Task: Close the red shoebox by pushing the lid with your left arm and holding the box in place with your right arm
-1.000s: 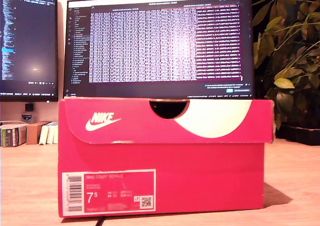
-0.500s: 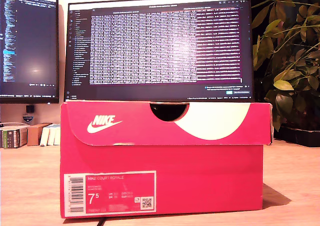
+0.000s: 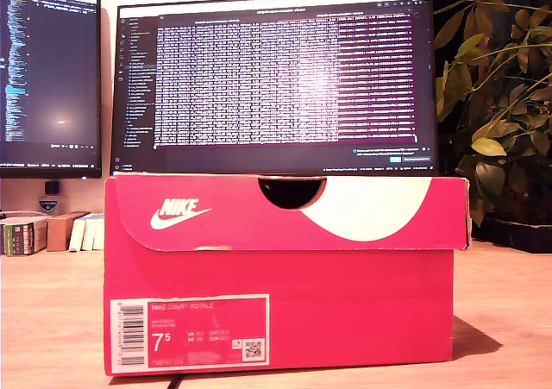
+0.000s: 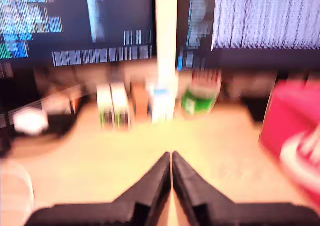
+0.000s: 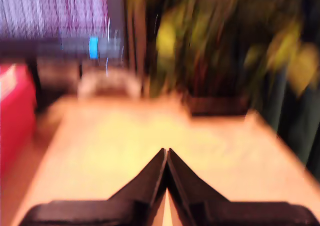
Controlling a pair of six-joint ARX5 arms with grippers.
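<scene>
The red shoebox (image 3: 285,311) fills the middle of the exterior view, with its red and white lid (image 3: 285,208) lying flat down over the body. No arm shows in that view. My first gripper (image 4: 171,156) is shut, its black fingertips together above the wooden table, with the red shoebox (image 4: 290,126) off to one side and apart from it. My second gripper (image 5: 166,152) is shut too, over bare table, and the red shoebox (image 5: 15,110) sits at that picture's edge, not touched. Both wrist views are blurred.
Two lit monitors (image 3: 276,78) stand behind the box. A leafy plant (image 3: 496,104) stands at the exterior view's right, and small boxes (image 3: 47,231) sit at its left. The wooden table (image 3: 509,303) extends on both sides of the box.
The box and lid sit slightly lower and more to the right in the picture than one second ago; since half a second ago nothing has moved.
</scene>
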